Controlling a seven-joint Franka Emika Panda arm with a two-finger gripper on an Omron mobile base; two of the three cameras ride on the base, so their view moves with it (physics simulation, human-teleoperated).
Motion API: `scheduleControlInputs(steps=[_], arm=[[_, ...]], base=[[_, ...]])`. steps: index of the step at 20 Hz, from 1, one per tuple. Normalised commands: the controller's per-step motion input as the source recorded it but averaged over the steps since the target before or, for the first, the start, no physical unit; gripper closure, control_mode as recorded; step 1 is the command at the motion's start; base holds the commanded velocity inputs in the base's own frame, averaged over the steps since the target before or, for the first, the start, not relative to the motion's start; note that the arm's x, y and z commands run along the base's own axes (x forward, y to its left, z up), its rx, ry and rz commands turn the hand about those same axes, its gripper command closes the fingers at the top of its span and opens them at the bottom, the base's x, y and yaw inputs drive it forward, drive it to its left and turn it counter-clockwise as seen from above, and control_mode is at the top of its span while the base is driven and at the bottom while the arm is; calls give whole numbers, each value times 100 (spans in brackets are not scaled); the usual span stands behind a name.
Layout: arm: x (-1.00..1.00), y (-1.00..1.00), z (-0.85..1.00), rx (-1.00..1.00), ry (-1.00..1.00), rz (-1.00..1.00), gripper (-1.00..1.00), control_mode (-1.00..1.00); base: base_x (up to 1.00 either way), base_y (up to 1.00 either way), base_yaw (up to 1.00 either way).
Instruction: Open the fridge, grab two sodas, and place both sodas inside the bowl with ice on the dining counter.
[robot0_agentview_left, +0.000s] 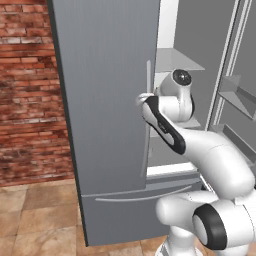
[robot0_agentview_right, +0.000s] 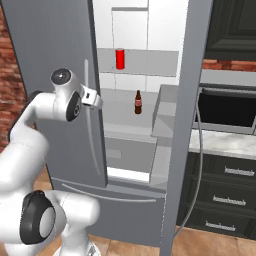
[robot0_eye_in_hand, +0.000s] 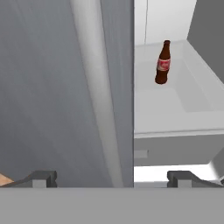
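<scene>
Wide-open pincer astride closed left door's handle, brown bottle upright on shelf beyond.

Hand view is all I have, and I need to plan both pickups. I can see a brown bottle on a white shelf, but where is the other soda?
Observer: The red can stands upright one shelf above the bottle, slightly left of it as the right base view shows them.
Operator: Is the right door in the way?
Observer: No. The right door stands wide open, nearly edge-on to the right base camera.
Operator: What about the bottom drawer?
Observer: The bottom drawer is shut, flush under the closed left door.
</scene>
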Motion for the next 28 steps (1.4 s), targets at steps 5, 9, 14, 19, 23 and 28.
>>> scheduleControlInputs(steps=[5,9,14,19,23,28], arm=[[33,0,-20,0,-6,-8,-100,-100],[40,5,-9,0,-2,-4,-100,-100],[43,5,-1,0,0,-1,-100,-100],[39,1,0,0,0,0,-100,-100],[33,4,-9,0,0,0,100,-100],[16,13,-2,-1,1,0,100,-100]], base=[[0,0,0],[0,0,0],[0,0,0],[0,0,0],[0,0,0],[0,0,0]])
